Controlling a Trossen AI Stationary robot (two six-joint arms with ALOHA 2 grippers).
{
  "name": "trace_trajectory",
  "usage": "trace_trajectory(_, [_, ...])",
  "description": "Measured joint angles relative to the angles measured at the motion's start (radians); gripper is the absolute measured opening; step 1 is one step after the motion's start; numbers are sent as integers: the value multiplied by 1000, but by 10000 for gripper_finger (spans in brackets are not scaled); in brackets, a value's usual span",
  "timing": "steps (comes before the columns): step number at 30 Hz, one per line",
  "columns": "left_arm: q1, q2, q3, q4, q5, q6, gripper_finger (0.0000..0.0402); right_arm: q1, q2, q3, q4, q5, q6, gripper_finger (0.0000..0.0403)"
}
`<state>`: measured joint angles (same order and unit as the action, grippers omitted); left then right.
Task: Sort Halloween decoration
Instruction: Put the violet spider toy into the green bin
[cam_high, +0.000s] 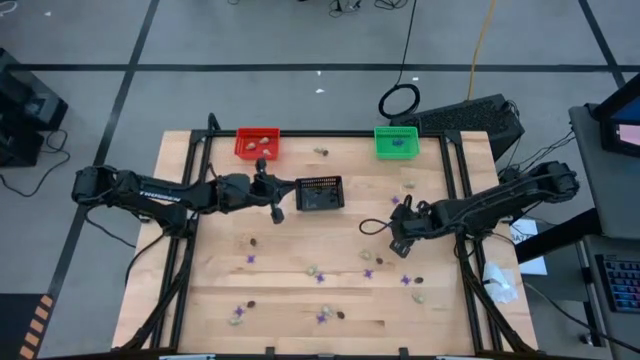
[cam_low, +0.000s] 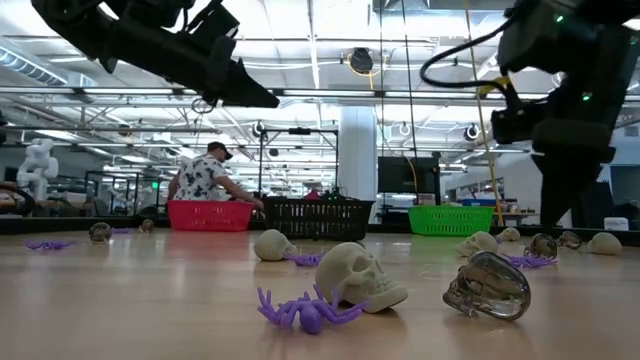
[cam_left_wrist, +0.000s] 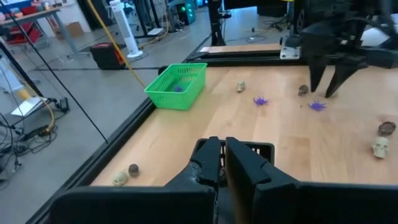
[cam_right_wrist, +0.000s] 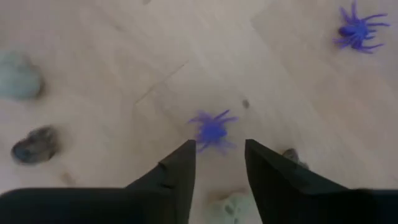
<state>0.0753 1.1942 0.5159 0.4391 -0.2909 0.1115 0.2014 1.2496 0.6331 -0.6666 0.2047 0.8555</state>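
the right gripper (cam_right_wrist: 216, 163) hangs over the table (cam_high: 300, 290) with its jaws spread, and a purple spider (cam_right_wrist: 213, 130) lies on the wood just ahead of the gap between its fingertips, not touching either finger. a second purple spider (cam_right_wrist: 357, 25) lies well off to one side of it, a dark skull (cam_right_wrist: 34, 144) lies off to the other side, and a pale skull shows close under the fingers. the step in hand looks like the reach for that nearest spider: the pincer is lined up but not yet down on it. the next move seems to call for a short advance and descent so the fingers straddle the body, then a close.

the left gripper (cam_left_wrist: 222, 163) is pressed together, with nothing visible between its fingers, well above the left rim of the black basket (cam_high: 320, 193). the remaining spiders and skulls lie scattered over the table, mostly well clear of both arms.
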Motion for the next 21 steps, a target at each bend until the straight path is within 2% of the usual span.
trace_trajectory(10, [0,0,0,-6,-3,0,20,-126,67,0,41,-78,-71,143])
trace_trajectory(16, [0,0,0,-8,-3,0,20,-156,101,0,90,-131,-108,144])
trace_trajectory(21, [0,0,0,-11,-3,0,20,-158,130,2,90,-136,-115,144])
